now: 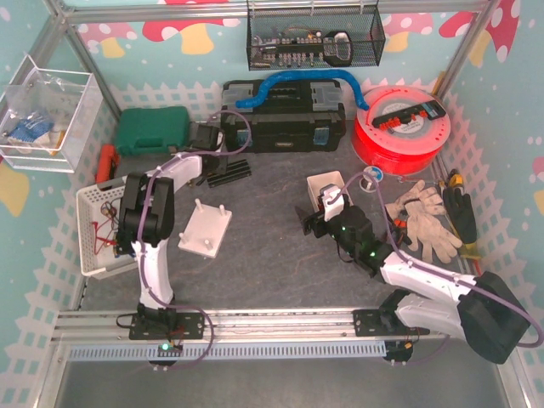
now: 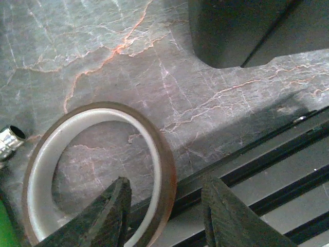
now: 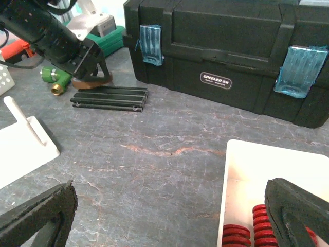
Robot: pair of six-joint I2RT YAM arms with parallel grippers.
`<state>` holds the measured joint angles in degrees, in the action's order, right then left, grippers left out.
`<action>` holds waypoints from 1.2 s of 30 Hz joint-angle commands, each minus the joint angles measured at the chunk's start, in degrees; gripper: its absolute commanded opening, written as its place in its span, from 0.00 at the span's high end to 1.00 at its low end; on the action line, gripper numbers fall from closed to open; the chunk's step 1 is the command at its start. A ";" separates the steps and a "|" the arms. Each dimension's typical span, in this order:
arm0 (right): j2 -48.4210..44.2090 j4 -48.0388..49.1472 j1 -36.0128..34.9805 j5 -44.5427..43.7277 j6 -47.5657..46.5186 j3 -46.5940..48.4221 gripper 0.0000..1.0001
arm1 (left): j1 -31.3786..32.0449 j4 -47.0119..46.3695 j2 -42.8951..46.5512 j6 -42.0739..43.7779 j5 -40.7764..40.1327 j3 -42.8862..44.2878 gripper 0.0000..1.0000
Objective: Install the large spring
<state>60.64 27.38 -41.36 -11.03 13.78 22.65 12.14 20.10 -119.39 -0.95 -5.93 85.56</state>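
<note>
Red springs (image 3: 239, 235) lie in a white box (image 3: 257, 170) at the lower right of the right wrist view; I cannot tell which one is the large spring. My right gripper (image 3: 169, 216) is wide open and empty, well above the table just left of the box. In the top view it (image 1: 316, 219) sits in front of the box (image 1: 327, 184). The white base plate (image 1: 206, 228) with upright pegs lies at centre left, and one peg shows in the right wrist view (image 3: 20, 119). My left gripper (image 2: 167, 206) is open, its jaws straddling the rim of a brown tape roll (image 2: 164, 159).
A black slotted bar (image 3: 110, 98) lies beside the tape roll, in front of the black toolbox (image 3: 221, 51). A white basket (image 1: 98, 229) stands at the left, grey gloves (image 1: 421, 223) at the right, and a red spool (image 1: 404, 127) at the back right. A green case (image 1: 153, 129) sits at the back left.
</note>
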 commanded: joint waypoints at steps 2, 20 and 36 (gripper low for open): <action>1.67 -1.08 -0.47 -2.36 1.03 1.28 0.01 | -0.62 -1.03 1.83 0.36 1.06 0.50 0.49; 6.45 -36.68 7.31 -3.56 10.19 20.14 0.07 | 7.73 -22.15 43.22 -12.57 14.55 -29.69 0.01; 23.55 -50.36 16.67 2.43 4.71 34.32 0.54 | 21.49 -36.79 52.37 -17.27 5.55 -50.71 0.01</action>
<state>79.64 -18.52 -25.06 -10.68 19.66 52.60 32.73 -9.82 -69.47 -18.72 4.36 38.72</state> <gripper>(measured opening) 0.473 0.993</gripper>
